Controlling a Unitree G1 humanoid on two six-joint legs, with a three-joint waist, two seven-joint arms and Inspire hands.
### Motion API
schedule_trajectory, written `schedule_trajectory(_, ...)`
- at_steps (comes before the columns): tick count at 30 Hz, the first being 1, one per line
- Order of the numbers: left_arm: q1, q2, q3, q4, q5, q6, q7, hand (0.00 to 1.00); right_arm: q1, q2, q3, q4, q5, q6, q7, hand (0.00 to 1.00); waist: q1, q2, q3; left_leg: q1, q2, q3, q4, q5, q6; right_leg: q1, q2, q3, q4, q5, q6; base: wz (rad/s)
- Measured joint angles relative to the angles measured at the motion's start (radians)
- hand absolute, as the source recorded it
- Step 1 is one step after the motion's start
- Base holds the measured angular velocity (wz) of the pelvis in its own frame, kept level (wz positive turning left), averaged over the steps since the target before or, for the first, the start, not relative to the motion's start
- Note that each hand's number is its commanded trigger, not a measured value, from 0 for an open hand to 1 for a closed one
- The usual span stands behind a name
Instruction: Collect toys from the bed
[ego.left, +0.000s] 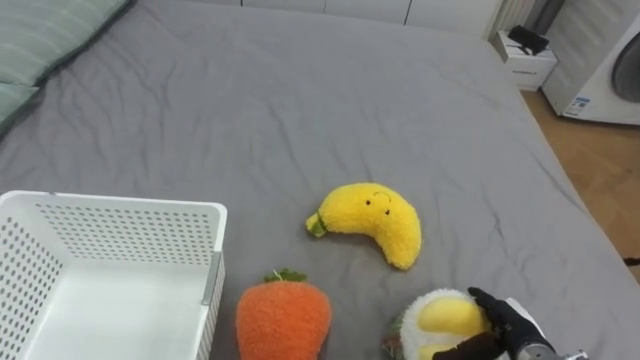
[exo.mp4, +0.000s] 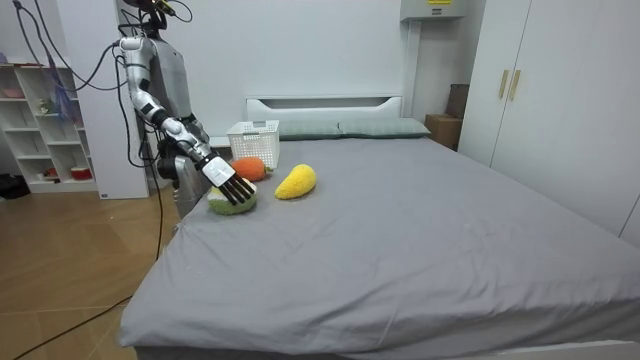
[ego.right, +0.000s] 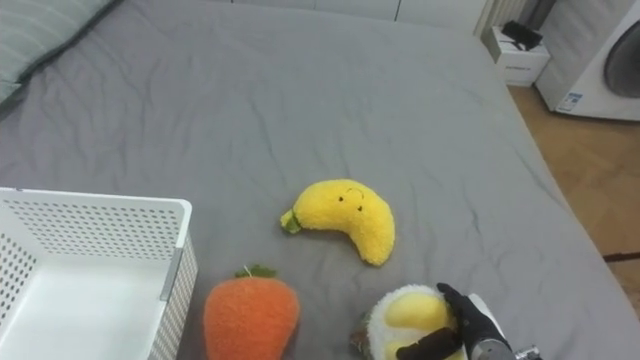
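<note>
Left eye view: my right hand (ego.left: 512, 330) is resting on the round plush toy (ego.left: 440, 318) near the bed's (ego.left: 300, 100) edge. Its fingers are spread and fairly straight, gripping nothing, and the frame is cutting both off. Room view: the toy is lying beside the carrot (exo.mp4: 250, 168) and the banana (exo.mp4: 296, 182).

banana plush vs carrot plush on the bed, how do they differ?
The banana plush is yellow and curved, with a small face; the carrot plush is orange and rounded, with a green top. The carrot plush lies close beside the white basket; the banana plush lies further out on the grey sheet. Both lie loose on it, outside the basket.
</note>
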Motion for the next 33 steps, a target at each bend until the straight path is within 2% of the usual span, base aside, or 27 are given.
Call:
schedule_trajectory(6, 0.002, -0.001, -0.023, 0.000, 0.000, -0.002, -0.002, 0.00, -0.014, 0.008, 0.001, 0.029, 0.004, -0.013, -0.029, 0.00, 0.001, 0.008, -0.0002, -0.001, 0.000, -0.004, 0.002, 0.000, 0.000, 0.001, 0.000, -0.003, 0.000, 0.000, 0.000, 0.01)
schedule_trajectory(7, 0.002, -0.003, -0.031, 0.000, 0.000, -0.003, -0.002, 0.00, -0.014, 0.011, 0.001, 0.028, 0.007, -0.015, -0.033, 0.26, 0.001, 0.009, -0.0004, -0.001, 0.000, -0.004, 0.002, 0.000, 0.000, 0.001, 0.000, -0.003, 0.000, 0.000, 0.000, 0.00)
schedule_trajectory(8, 0.002, -0.003, -0.034, 0.000, 0.000, -0.003, -0.002, 0.00, -0.014, 0.013, 0.001, 0.028, 0.008, -0.015, -0.034, 0.70, 0.001, 0.009, -0.0005, -0.001, 0.000, -0.004, 0.002, 0.000, 0.000, 0.001, 0.000, -0.003, 0.000, 0.000, 0.000, 0.00)
schedule_trajectory(9, 0.002, -0.005, -0.035, 0.000, 0.000, -0.003, -0.002, 0.00, -0.015, 0.016, 0.001, 0.029, 0.010, -0.016, -0.036, 1.00, 0.001, 0.009, -0.0004, -0.002, 0.000, -0.005, 0.003, 0.000, 0.000, 0.001, 0.000, -0.004, 0.000, 0.000, 0.000, 0.00)
schedule_trajectory(18, 0.003, -0.005, -0.037, 0.000, 0.000, -0.019, -0.002, 0.00, -0.025, 0.023, -0.015, 0.028, 0.015, -0.028, -0.074, 1.00, 0.000, 0.010, 0.0000, -0.008, -0.001, -0.014, 0.008, 0.000, -0.001, 0.001, 0.000, -0.010, 0.000, 0.000, 0.000, 0.02)
schedule_trajectory(23, 0.003, -0.005, -0.038, 0.000, 0.000, -0.026, -0.003, 0.00, -0.023, 0.031, -0.014, 0.031, 0.015, -0.028, -0.063, 1.00, 0.000, 0.016, 0.0030, -0.012, -0.001, -0.017, 0.008, 0.000, -0.001, -0.002, 0.000, -0.013, -0.001, 0.000, 0.000, 0.00)
schedule_trajectory(33, 0.002, -0.006, -0.035, 0.000, 0.000, -0.042, -0.005, 0.00, -0.023, 0.039, -0.014, 0.036, 0.034, -0.035, -0.051, 1.00, 0.001, 0.018, 0.0006, -0.020, -0.003, -0.026, 0.010, 0.000, -0.001, -0.004, -0.002, -0.028, -0.002, -0.001, 0.000, 0.03)
